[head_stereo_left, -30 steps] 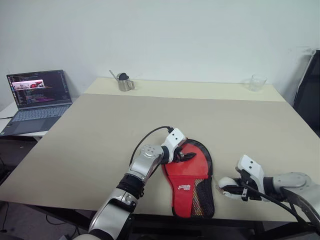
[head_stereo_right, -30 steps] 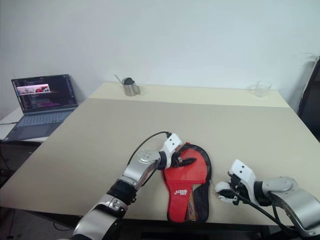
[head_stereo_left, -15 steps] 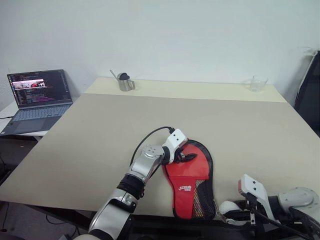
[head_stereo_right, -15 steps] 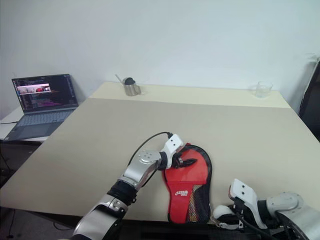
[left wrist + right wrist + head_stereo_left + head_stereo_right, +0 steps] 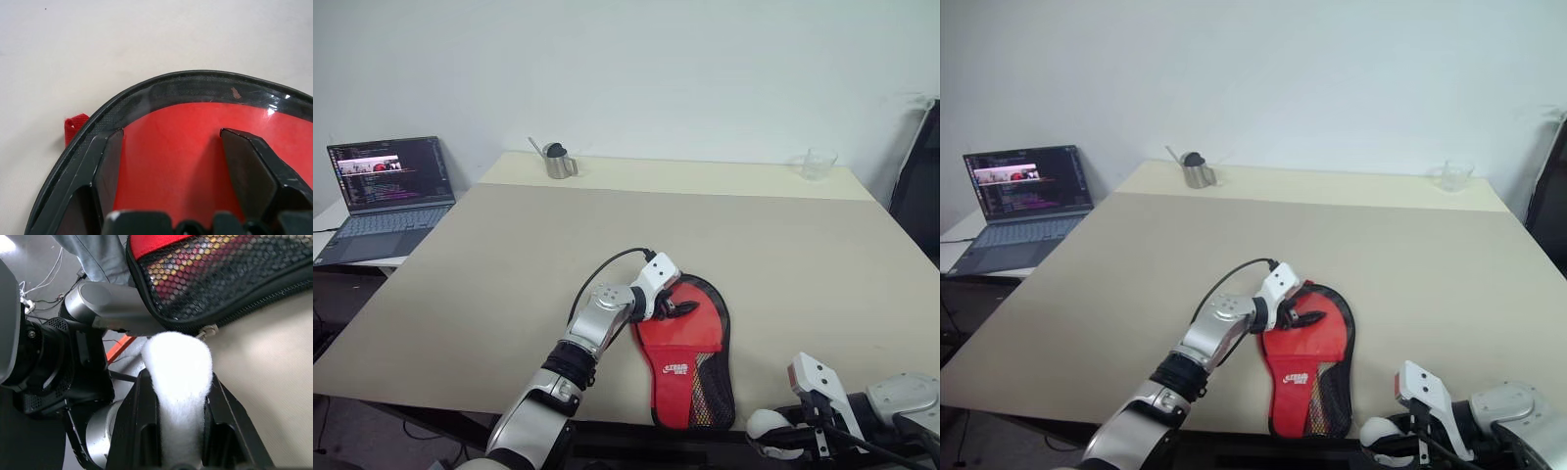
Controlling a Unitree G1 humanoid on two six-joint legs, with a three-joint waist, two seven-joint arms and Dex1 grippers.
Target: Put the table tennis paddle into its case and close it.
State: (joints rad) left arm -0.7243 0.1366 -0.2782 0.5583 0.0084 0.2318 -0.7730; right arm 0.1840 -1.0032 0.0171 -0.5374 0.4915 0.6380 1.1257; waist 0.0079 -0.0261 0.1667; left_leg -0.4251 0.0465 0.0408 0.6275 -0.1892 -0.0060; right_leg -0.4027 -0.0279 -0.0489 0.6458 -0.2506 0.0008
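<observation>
The case (image 5: 690, 348) lies flat near the front edge of the table (image 5: 509, 264), its round end away from me and its mesh end (image 5: 220, 274) at the edge. Through its clear front shows the red face of the table tennis paddle (image 5: 181, 147), which is inside. My left gripper (image 5: 683, 308) is open, both fingers resting spread on the clear front of the round end. My right gripper (image 5: 766, 431) sits just above the table's front edge by the mesh end, shut on a white fluffy pad (image 5: 178, 367). A small metal zip pull (image 5: 208, 330) hangs beside that pad.
An open laptop (image 5: 386, 191) stands on a side table at the left. At the far edge are a metal cup (image 5: 558, 162) toward the left and a clear glass (image 5: 818, 162) toward the right. A dark object (image 5: 920, 186) stands at the right border.
My right gripper has drawn back from the table top beside the case to the front edge. The left gripper and the case have stayed put.
</observation>
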